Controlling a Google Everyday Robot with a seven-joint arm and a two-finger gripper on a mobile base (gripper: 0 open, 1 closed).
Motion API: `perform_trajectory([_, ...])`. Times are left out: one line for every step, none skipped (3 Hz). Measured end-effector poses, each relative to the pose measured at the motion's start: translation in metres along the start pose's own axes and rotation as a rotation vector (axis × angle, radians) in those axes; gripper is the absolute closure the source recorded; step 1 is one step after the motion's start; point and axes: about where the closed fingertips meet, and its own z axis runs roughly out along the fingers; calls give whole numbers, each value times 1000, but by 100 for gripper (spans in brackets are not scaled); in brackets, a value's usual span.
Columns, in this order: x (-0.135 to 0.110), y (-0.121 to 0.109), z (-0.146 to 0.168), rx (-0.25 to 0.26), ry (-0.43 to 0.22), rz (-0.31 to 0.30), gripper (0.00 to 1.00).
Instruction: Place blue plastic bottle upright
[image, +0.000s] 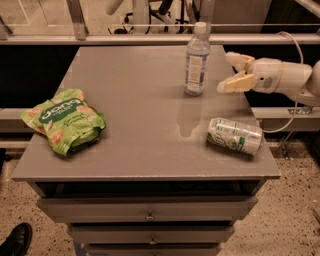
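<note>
The blue plastic bottle (196, 60) stands upright on the grey table (140, 115), near its far right part; it is clear with a white cap and a pale label. My gripper (231, 71) is to the right of the bottle, a short gap away, not touching it. Its two pale fingers (235, 84) are spread apart and hold nothing. The white arm reaches in from the right edge.
A silver-and-green can (235, 136) lies on its side at the table's front right. A green snack bag (64, 120) lies at the left. Drawers (150, 216) sit below the tabletop. A dark shoe (15, 240) shows at bottom left.
</note>
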Motion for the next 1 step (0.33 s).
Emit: perform_trajectory([-6, -2, -61, 80, 68, -49, 0])
